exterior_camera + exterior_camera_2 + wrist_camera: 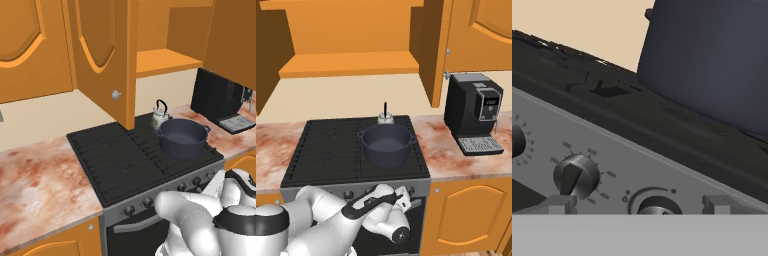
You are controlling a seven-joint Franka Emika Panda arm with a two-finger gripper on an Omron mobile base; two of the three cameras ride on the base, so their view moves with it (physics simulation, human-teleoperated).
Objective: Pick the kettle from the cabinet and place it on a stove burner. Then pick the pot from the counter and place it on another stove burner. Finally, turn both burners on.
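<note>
hand view: end effector (639, 206) wide open, empty, before stove knobs (576, 176).

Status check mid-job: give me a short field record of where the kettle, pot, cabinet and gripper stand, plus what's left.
kettle: kettle upright on a rear burner, right side of the cooktop
pot: pot on the burner in front of the kettle
cabinet: cabinet door open, shelf bare
gripper: gripper open, low at the range front, facing the knobs
other: coffee machine on the counter
remaining: turn both burners on
</note>
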